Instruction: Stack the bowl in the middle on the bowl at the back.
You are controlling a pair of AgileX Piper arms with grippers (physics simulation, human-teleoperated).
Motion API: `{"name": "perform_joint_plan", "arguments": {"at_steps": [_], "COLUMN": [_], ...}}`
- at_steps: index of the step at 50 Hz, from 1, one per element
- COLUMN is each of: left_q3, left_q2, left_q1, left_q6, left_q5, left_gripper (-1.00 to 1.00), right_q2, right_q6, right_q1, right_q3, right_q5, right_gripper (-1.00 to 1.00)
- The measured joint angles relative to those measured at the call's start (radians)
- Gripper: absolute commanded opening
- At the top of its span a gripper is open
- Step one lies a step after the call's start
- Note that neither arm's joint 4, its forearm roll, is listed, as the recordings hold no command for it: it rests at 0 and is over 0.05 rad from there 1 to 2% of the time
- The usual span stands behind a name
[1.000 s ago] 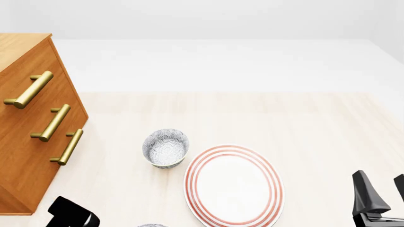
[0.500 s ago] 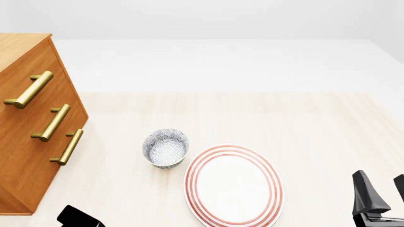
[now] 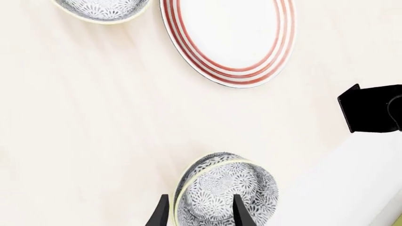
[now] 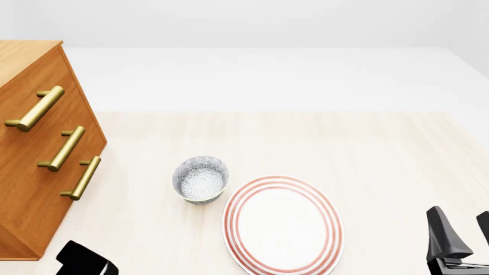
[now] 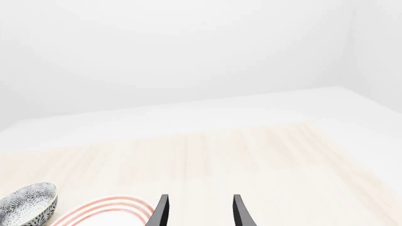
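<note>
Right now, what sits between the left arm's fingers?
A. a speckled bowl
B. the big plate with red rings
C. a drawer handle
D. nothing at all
A: in the left wrist view, the speckled bowl lies tilted between the two dark fingers of the left gripper, while the red-ringed plate lies farther off on the table.

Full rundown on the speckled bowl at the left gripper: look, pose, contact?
The near speckled bowl is small, round and deep, glazed-looking, with a dense grey-black floral speckle on white and a pale cream rim. In the left wrist view it lies between the left gripper's two dark fingers, which straddle the rim; firm contact cannot be told. It looks tilted, near the table's edge. The front view does not show it.
</note>
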Motion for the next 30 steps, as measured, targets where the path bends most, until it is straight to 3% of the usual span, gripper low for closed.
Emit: {"name": "perform_joint_plan", "arguments": {"at_steps": [18,30], "left_q3": [-0.089,-0.191], "left_q2": [-0.12,-0.227], "left_q1": [0.087,0.196], "left_q6": [0.083,0.152], "left_q5": [0.155,0.272], "left_gripper": [1.0,1.0], "right_q2": [0.0,0.0], "right_q6": [-0.003,-0.006], "right_q1": [0.001,0.003], "right_q3": [-0.001,-0.001], "right_q5": [0.0,0.002], "right_gripper": [1.0,1.0]}}
